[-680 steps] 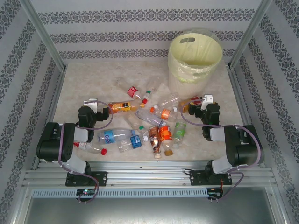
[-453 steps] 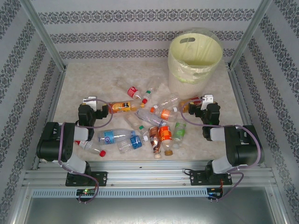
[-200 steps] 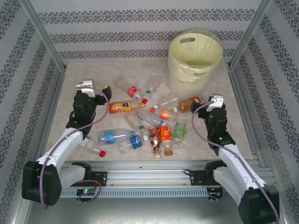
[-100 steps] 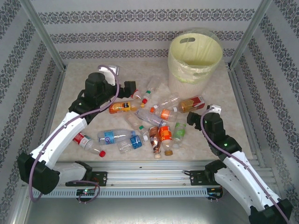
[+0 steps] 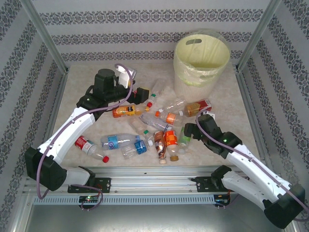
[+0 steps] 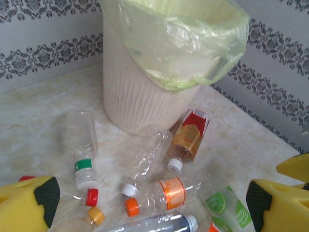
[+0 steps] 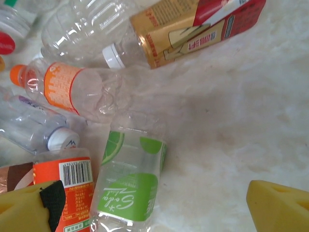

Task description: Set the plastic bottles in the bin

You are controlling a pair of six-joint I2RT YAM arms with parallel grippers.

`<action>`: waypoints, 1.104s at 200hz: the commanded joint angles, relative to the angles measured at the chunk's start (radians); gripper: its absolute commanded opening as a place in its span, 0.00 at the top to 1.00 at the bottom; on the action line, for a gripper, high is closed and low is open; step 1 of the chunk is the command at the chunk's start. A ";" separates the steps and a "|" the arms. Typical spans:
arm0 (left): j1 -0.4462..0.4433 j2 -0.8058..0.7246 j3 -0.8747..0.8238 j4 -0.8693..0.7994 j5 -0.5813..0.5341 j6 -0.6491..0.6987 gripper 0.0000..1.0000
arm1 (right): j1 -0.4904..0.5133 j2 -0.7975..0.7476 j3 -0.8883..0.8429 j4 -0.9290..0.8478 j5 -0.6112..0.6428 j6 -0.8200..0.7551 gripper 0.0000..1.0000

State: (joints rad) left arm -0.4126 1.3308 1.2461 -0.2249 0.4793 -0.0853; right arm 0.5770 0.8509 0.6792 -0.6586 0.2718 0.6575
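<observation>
Table (image 5: 91, 79) is seen as a pale cream top with marble mottling. It is enclosed on three sides by walls (image 5: 120, 30), papered white with dark damask bands, which are horizontal at the back and slanted on the sides. Aluminium posts are set at the far corners, left post (image 5: 44, 36) and right post (image 5: 258, 34), both leaning outward in the top view. The near edge is closed off by silver slotted rails (image 5: 154, 182). A perforated strip (image 5: 154, 199) is fitted below them, and a plain grey sheet (image 5: 145, 218) lies nearest the camera.

Plastic bottles (image 5: 171, 137) lying scattered, pale-yellow lined bin (image 5: 193, 81) upright behind
</observation>
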 commanded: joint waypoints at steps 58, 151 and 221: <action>-0.022 -0.121 -0.148 0.084 0.062 0.059 0.00 | 0.067 0.177 0.077 -0.054 -0.003 0.121 0.16; -0.045 -0.149 -0.180 0.098 0.008 0.088 0.00 | 0.070 0.340 0.061 0.075 -0.063 0.159 0.16; -0.056 -0.157 -0.185 0.099 -0.008 0.104 0.00 | 0.069 0.446 0.048 0.152 -0.068 0.178 0.16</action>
State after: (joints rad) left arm -0.4526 1.1995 1.0744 -0.1638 0.4839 -0.0105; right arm 0.6331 1.2728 0.7303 -0.5369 0.2001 0.8143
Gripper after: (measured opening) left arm 0.998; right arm 0.839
